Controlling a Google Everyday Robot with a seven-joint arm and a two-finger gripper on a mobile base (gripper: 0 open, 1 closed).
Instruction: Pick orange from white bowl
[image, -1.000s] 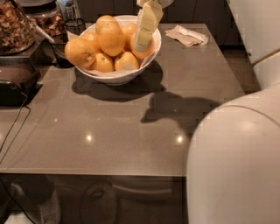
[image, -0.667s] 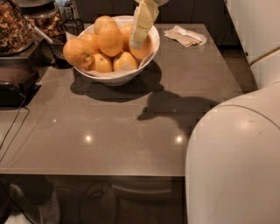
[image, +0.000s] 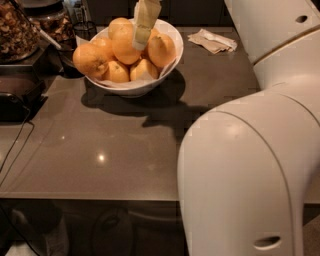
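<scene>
The white bowl (image: 167, 59) stands at the back of the grey counter, lined with white paper and heaped with several oranges. The large deep-orange orange (image: 125, 45) lies in the middle of the heap; others lie to its left (image: 90, 60) and right (image: 161, 50). My gripper (image: 141, 36) hangs down from the top edge over the bowl. Its pale fingers (image: 145, 20) reach to the top of the heap, between the middle orange and the right one. My white arm fills the right side of the view.
A crumpled napkin (image: 215, 41) lies right of the bowl. At the left stand a jar of dark dry food (image: 17, 30), a dark container (image: 75, 50) with a utensil in it, and a black appliance (image: 17, 97) with a cable. The grey counter (image: 100, 150) reaches to the front edge.
The view has not moved, and the bowl looks the same size and in the same place. My gripper has shifted left over the heap, from the right orange towards the middle one.
</scene>
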